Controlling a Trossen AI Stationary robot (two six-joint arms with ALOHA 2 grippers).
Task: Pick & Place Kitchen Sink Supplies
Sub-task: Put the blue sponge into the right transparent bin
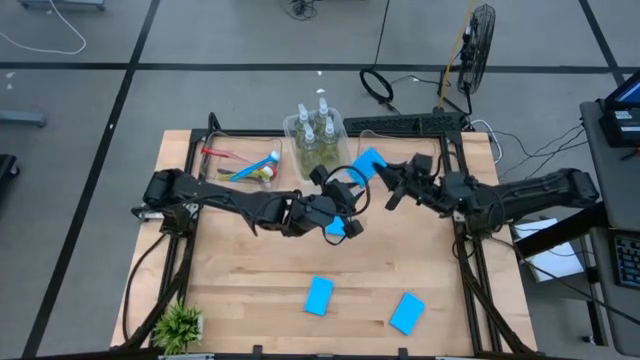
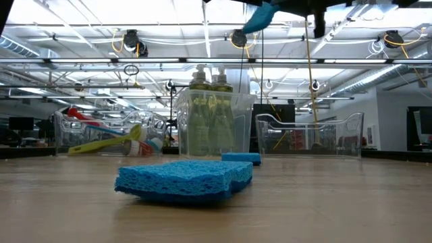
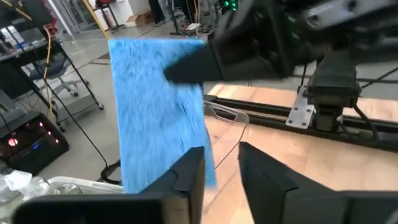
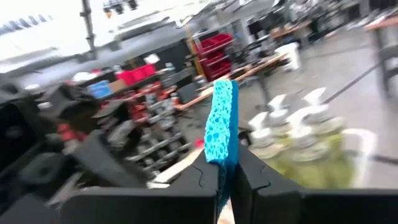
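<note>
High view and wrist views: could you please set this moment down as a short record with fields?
held sponge: upright, off the table
right tool: shut on the held sponge
left tool: open, beside the held sponge
soap bottles: standing in the clear bin
loose sponges: flat on the table, towards the front edge

Two dark jointed arms (image 1: 230, 200), black looping cables, angular dark fingers (image 3: 186, 180)
</note>
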